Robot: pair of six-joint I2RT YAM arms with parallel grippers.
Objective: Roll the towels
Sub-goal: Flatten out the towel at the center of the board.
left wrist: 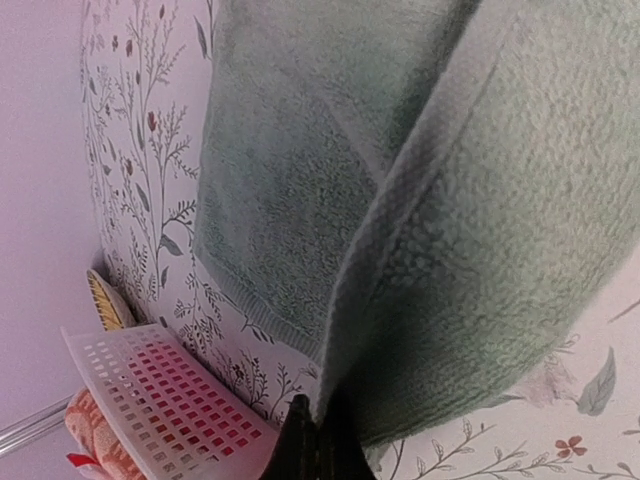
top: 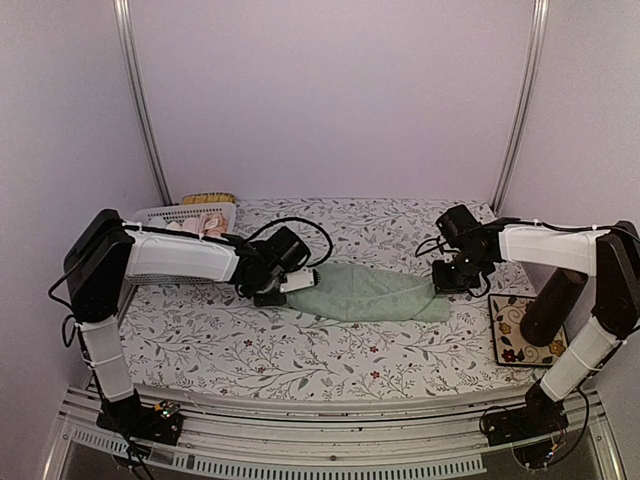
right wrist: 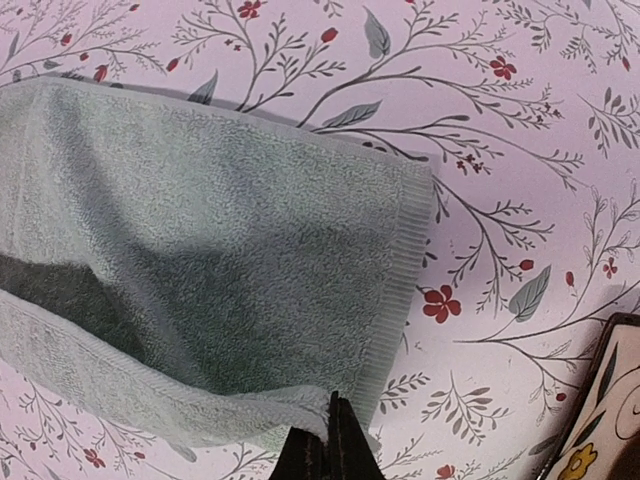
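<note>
Firmly, left gripper, right gripper pinching mint towel edges

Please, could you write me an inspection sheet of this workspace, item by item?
Surface: floral tablecloth, lying flat.
Job's things: green towel folded lengthwise at centre; orange towel in the white basket, back left.
Clutter: patterned tile at right with a dark cylinder on it; yellowish thing behind the basket, unclear.
Grippers: left gripper shut on the green towel's left end; right gripper shut on its right end.
Cables: black cable loops above the left wrist; another by the right wrist.
Surroundings: pale walls, two metal rails.
</note>
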